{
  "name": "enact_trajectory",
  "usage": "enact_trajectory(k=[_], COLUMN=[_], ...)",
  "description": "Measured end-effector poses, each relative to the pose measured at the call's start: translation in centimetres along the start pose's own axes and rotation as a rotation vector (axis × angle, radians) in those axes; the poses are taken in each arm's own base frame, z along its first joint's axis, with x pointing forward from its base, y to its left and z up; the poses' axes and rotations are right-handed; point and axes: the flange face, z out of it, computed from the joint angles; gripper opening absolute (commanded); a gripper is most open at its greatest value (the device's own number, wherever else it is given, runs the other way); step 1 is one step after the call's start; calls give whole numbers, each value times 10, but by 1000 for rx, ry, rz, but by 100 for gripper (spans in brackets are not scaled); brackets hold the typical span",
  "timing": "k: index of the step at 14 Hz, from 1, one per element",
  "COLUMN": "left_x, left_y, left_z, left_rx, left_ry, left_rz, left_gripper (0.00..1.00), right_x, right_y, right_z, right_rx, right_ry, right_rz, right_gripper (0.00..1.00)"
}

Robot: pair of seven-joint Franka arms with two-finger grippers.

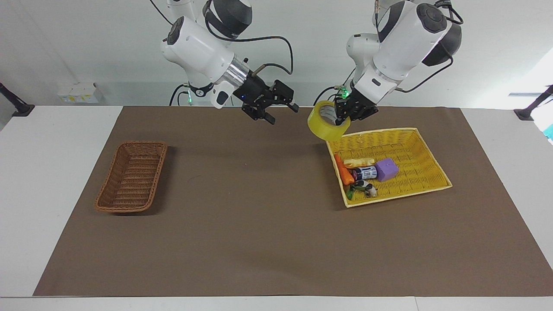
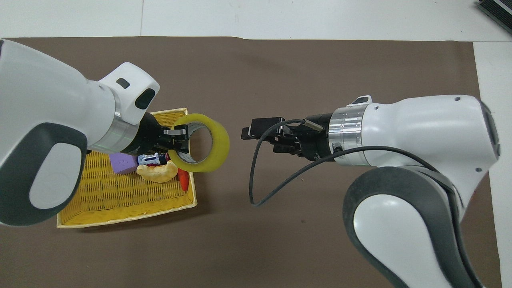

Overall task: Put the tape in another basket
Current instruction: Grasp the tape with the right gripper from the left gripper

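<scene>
The tape (image 1: 320,126) (image 2: 222,146), a wide yellowish roll, hangs in the air over the corner of the yellow basket (image 1: 433,152) (image 2: 120,200) that faces the table's middle. My left gripper (image 1: 344,113) (image 2: 178,138) is shut on its wall, one finger inside the ring. A short gap away, my right gripper (image 1: 282,113) (image 2: 256,131) hovers open over the mat, pointing at the roll and holding nothing. The brown wicker basket (image 1: 131,177) lies empty at the right arm's end; in the overhead view the right arm hides it.
Inside the yellow basket lie a purple cube (image 1: 386,168) (image 2: 123,163), an orange carrot (image 1: 343,171), a small bottle (image 1: 365,173), a pale curved toy (image 2: 158,173) and a small cow figure (image 1: 366,188). A brown mat (image 1: 259,224) covers the table.
</scene>
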Motion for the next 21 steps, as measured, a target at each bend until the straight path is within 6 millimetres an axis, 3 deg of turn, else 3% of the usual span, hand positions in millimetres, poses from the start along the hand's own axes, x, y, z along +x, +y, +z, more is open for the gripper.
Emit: enact_trajectory(k=[7, 12, 13, 14, 16, 18, 19, 21], left_x=[-19, -19, -18, -18, -18, -18, -19, -20], left_y=[55, 64, 64, 64, 64, 64, 65, 69], left_z=[16, 16, 16, 16, 16, 16, 19, 19], left_rx=[-75, -100, -101, -102, -103, -102, -101, -112], left_ry=[54, 86, 87, 88, 88, 88, 83, 81], left_rz=[16, -5, -5, -5, -5, -5, -3, 0], left_gripper=[0, 0, 0, 0, 0, 0, 0, 2], right_x=[-3, -1, -1, -1, 0, 2, 1, 1], right_y=[4, 7, 7, 7, 8, 9, 7, 10], right_z=[10, 10, 9, 9, 6, 4, 2, 3], right_rx=[-8, -10, -10, -9, -8, -6, -4, -8], right_ry=[-11, -9, -8, -7, -3, -1, -3, -13], right_rz=[-43, -56, -58, -58, -57, -54, -56, -52], right_gripper=[100, 100, 96, 82, 40, 8, 0, 0])
